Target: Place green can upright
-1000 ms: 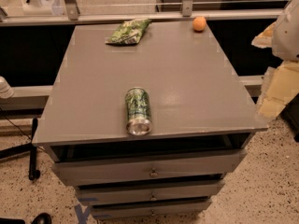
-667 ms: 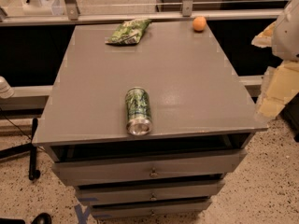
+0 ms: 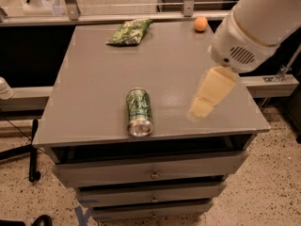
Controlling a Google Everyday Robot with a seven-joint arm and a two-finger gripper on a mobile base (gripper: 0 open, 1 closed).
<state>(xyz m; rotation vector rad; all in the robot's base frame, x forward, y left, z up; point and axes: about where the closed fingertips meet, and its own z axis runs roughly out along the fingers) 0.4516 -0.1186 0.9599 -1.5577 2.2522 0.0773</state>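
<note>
Lying on its side by the near edge of the cabinet top [image 3: 94, 79], the green can [image 3: 139, 111] is pointed near to far; the gripper [image 3: 203, 106] is held to its right, apart from it; nothing is gripped; its opening cannot be told.

The flat grey worktop [image 3: 89, 84] is bare across its middle and left side. At lower centre, the green patterned drink can [image 3: 139, 111] lies on its side near the front edge with bare surface all round it. The cream hand [image 3: 203, 106] hangs over the right part, near the can but apart from it, below the bulky white arm housing [image 3: 256, 25] at upper right. A green-and-white foil snack bag [image 3: 130, 31] and a small orange ball [image 3: 201, 23] sit by the far edge, well apart from the can.
</note>
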